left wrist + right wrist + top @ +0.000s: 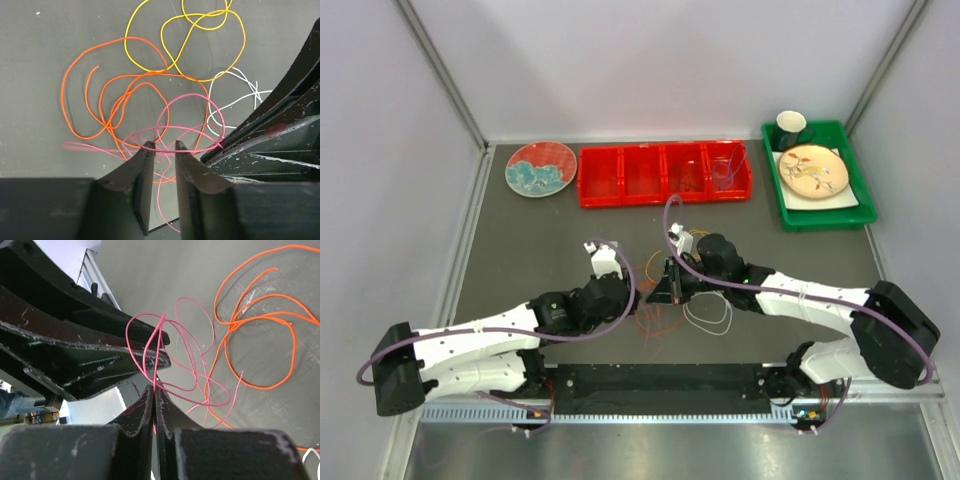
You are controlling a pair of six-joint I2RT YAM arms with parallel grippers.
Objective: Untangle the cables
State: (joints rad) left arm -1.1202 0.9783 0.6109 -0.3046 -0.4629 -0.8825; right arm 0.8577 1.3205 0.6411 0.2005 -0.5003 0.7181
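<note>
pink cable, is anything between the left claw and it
Nothing visible is in the way. The open left claw sits right at strands of the pink cable, which cross orange cable loops there. The right claw is shut on the same cable.

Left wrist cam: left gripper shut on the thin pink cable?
No, the left gripper has a clear gap between its fingertips; the thin pink cable crosses it unpinched.

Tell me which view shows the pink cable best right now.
Right wrist: the pink cable runs straight into the shut right pincer, its loops large and sharp. Left wrist shows its loops crossing the orange cable ahead of the open left pincer. Top external barely resolves it.
</note>
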